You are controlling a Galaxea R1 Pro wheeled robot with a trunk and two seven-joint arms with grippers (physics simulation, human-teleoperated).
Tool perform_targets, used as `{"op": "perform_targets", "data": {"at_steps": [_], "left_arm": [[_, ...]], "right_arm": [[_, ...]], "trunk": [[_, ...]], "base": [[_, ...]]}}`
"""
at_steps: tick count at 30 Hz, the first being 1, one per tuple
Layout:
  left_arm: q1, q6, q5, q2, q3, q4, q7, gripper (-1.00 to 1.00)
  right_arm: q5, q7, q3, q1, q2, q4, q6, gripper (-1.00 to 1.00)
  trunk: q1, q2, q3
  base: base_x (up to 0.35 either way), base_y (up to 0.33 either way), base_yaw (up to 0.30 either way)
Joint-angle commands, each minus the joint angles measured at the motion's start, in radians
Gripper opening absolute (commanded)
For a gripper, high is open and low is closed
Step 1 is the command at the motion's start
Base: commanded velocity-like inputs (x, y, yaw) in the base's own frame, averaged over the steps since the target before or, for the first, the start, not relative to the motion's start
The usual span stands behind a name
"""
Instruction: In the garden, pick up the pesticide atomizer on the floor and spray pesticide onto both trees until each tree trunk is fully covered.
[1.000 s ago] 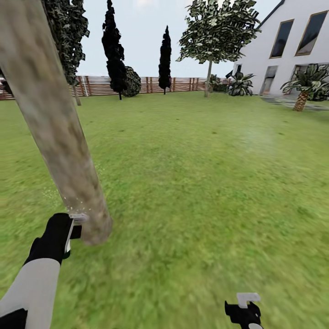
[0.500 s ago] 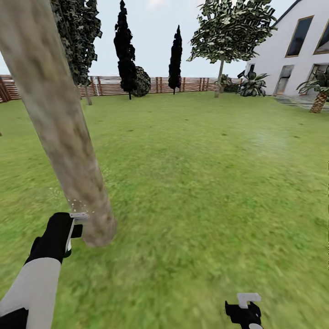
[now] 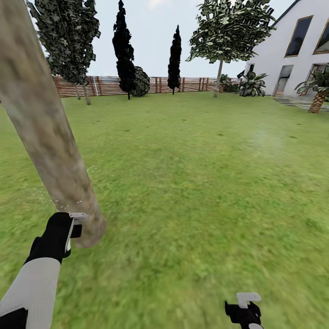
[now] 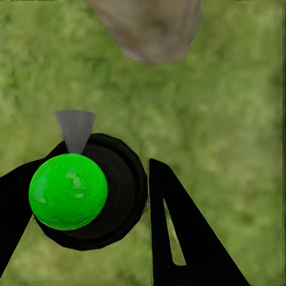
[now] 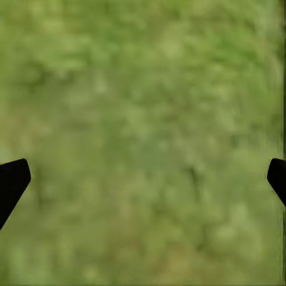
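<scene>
The left gripper [image 4: 101, 196] grips the dark round atomizer with its green top [image 4: 68, 190], nozzle aimed at the thick pale mottled trunk [image 3: 50, 137] just beside it. Spraying seems underway; next, cover remaining bark. The right gripper [image 5: 143, 179] hangs spread, empty, over the lawn [image 3: 205, 183].

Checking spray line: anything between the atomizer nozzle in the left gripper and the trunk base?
Nothing visible. The left gripper holds the atomizer, its nozzle aimed at the trunk, with only bare grass between.
</scene>
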Motion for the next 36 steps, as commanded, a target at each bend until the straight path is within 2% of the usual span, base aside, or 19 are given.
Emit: {"op": "perform_targets", "data": {"at_steps": [1, 15, 25, 34, 36], "left_arm": [[-0.001, 0.004, -0.007, 0.0, 0.001, -0.002, -0.005, -1.0], [-0.024, 0.006, -0.008, -0.002, 0.002, -0.014, -0.005, -1.0], [-0.016, 0.005, -0.008, -0.001, 0.001, -0.014, -0.005, -1.0], [-0.004, -0.002, -0.008, 0.01, 0.014, 0.004, 0.001, -1.0], [0.011, -0.007, -0.007, 0.032, 0.014, 0.005, 0.021, -1.0]], "right_arm": [[-0.003, -0.004, 0.008, -0.001, 0.0, 0.001, -0.002, 1.0], [-0.003, -0.004, 0.008, -0.001, 0.001, 0.001, -0.002, 1.0], [-0.003, -0.004, 0.008, -0.001, 0.001, 0.001, -0.002, 1.0], [-0.003, -0.004, 0.009, -0.001, 0.001, 0.001, -0.002, 1.0], [-0.003, -0.004, 0.009, -0.001, 0.001, 0.001, -0.002, 1.0]], "trunk": [[0.0, 0.0, -0.001], [0.0, 0.0, -0.001], [0.0, 0.0, -0.001], [0.0, 0.0, -0.001], [0.0, 0.0, -0.001]], "base": [[0.086, -0.276, 0.004], [0.183, -0.23, 0.235], [0.013, -0.274, 0.029], [0.101, -0.254, 0.251], [0.237, -0.189, 0.269]]}}
